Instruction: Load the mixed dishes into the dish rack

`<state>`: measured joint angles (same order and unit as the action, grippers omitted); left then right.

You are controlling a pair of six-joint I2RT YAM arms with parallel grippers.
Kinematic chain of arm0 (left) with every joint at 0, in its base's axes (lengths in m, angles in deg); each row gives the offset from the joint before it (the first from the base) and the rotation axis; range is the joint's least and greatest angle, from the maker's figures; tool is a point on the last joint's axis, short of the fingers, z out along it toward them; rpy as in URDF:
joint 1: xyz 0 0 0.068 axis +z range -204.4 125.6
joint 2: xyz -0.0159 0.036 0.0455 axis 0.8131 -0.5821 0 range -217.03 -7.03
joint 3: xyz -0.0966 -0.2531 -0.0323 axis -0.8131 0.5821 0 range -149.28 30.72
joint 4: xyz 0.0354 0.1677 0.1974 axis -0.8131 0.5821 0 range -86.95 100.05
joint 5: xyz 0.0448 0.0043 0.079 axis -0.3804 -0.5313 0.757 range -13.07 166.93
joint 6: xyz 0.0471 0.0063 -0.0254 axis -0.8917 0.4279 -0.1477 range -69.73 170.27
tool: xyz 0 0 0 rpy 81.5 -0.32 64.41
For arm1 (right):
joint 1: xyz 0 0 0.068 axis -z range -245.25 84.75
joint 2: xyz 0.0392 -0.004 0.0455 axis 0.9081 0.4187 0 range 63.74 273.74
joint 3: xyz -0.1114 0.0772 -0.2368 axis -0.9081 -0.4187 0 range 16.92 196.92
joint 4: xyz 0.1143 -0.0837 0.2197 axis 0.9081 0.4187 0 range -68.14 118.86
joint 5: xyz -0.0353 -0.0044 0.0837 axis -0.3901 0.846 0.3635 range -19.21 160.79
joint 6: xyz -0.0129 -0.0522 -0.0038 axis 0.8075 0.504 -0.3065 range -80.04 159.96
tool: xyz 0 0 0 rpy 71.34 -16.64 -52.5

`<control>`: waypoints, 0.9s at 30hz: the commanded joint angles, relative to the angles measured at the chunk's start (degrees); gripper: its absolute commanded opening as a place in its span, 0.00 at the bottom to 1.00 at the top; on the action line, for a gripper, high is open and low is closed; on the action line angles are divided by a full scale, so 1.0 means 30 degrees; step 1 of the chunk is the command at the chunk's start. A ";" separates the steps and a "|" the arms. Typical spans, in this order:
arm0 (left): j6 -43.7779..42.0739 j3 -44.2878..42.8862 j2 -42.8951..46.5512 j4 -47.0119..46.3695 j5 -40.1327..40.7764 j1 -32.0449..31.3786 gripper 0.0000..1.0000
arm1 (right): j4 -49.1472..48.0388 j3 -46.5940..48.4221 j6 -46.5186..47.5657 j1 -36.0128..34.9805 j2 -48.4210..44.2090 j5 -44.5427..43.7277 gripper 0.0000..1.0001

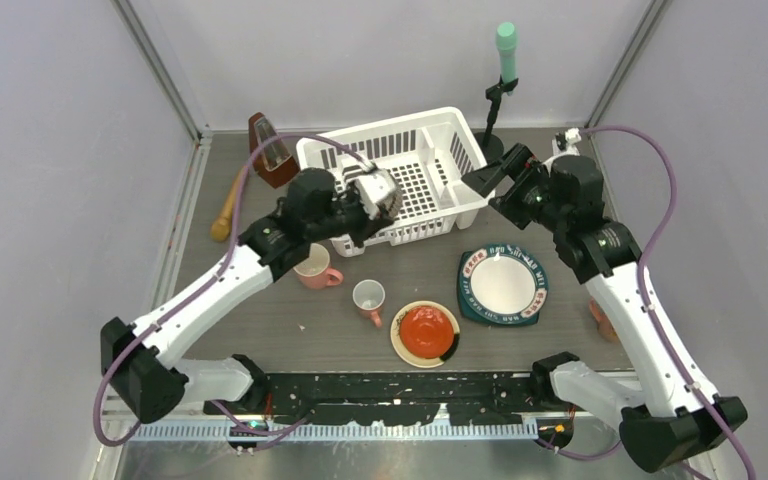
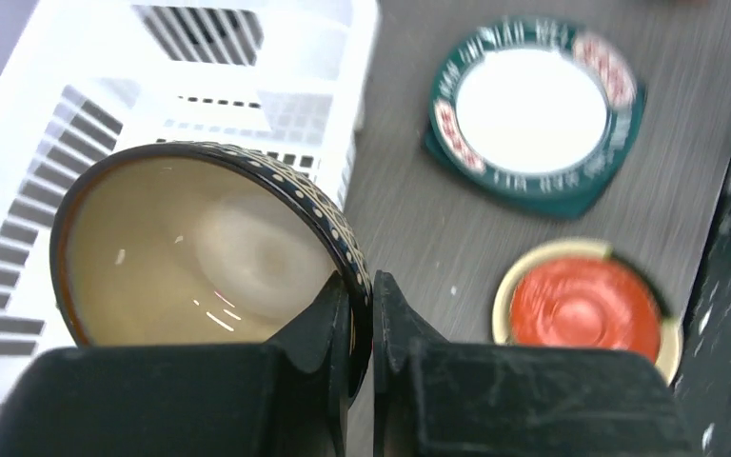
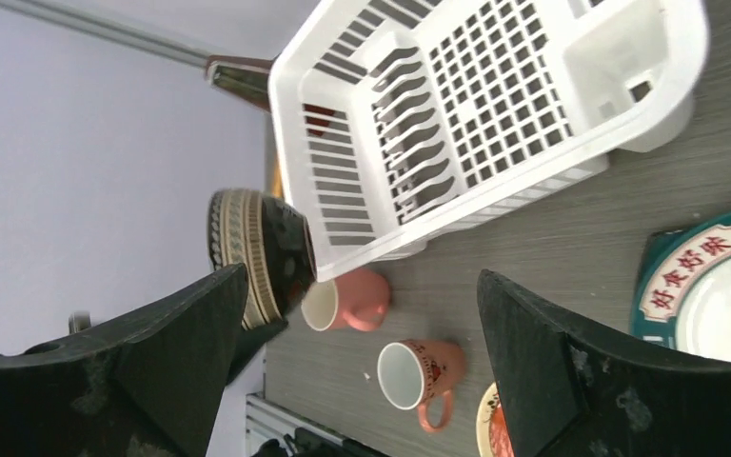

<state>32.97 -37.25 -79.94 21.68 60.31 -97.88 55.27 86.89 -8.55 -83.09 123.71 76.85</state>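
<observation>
My left gripper is shut on the rim of the small brown bowl, holding it tilted over the near-left edge of the white dish rack. My right gripper is open and empty beside the rack's right end. Two pink mugs lie on the table in front of the rack. The teal-rimmed plate and the cream plate with red centre lie to their right.
A wooden stick and a brown wedge-shaped object sit left of the rack. A black stand with a teal top rises behind the rack's right corner. Walls enclose the table on three sides.
</observation>
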 commanded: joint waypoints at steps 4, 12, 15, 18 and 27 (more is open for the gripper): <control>1.3815 0.0927 0.1649 -0.9666 -0.1896 0.3427 0.00 | -0.9653 -0.4503 -0.2454 0.0345 -0.2463 0.4539 1.00; 2.2641 0.2223 0.1242 -1.4347 -0.0731 0.4590 0.00 | -1.2757 -0.5548 -0.0658 0.0023 -0.1673 0.6050 1.00; 2.5883 0.3478 0.0833 -1.8510 -0.0706 0.5097 0.00 | -1.2746 -0.5170 -0.1386 -0.0380 -0.0695 0.5946 1.00; 2.9642 0.4049 -0.0129 -2.1748 -0.0497 0.5655 0.00 | -1.3342 -0.4704 -0.4660 -0.0392 0.0319 0.6198 1.00; 3.5835 0.4620 -0.4564 -3.3303 0.1879 0.6116 0.00 | -2.0676 -0.6650 -1.2430 -0.1338 0.2090 0.4168 1.00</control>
<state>129.99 -22.82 -91.06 -48.91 60.48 -79.74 5.52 67.92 -34.45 -85.12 129.61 93.92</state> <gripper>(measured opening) 0.075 0.996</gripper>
